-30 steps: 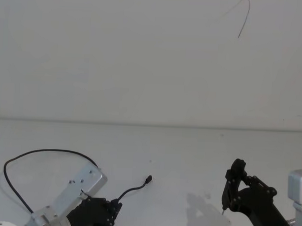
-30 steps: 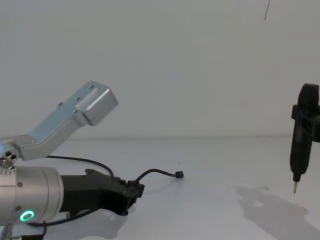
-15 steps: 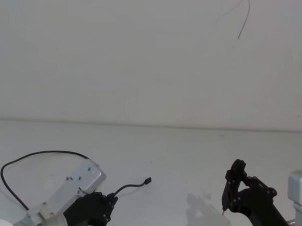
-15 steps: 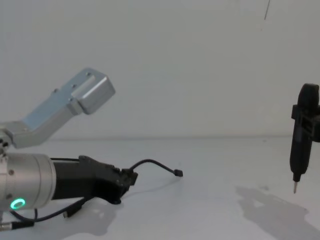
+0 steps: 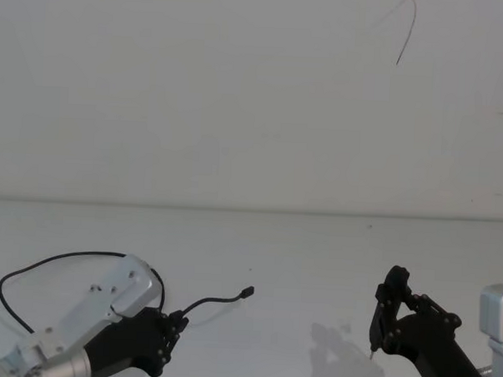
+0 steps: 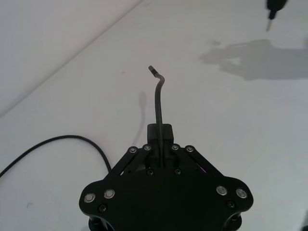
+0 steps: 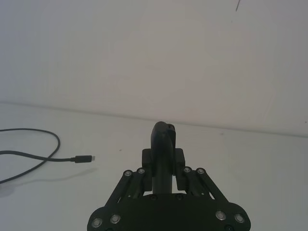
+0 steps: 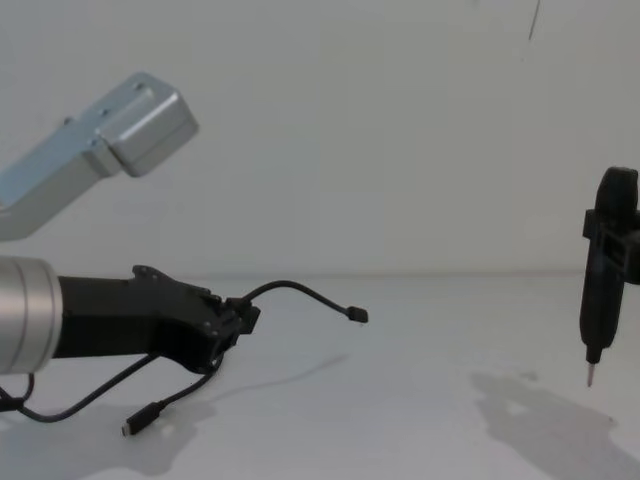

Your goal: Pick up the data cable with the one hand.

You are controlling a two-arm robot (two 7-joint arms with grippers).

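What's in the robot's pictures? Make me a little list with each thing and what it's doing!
left gripper: low over the table, fingers shut on the data cable
data cable: thin and black, one short end sticks forward past the fingers, off the table
right gripper: off to the right, fingers shut on the pen tool
pen tool: upright, metal tip pointing down, above the table
table: white

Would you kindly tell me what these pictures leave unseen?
1. Head view: the silver arm link covers part of the thin black data cable behind the matte black left end effector.
2. Left wrist view: the cable's loop runs off the edge.
3. Right wrist view: the black pen-shaped tool hides its own tip.
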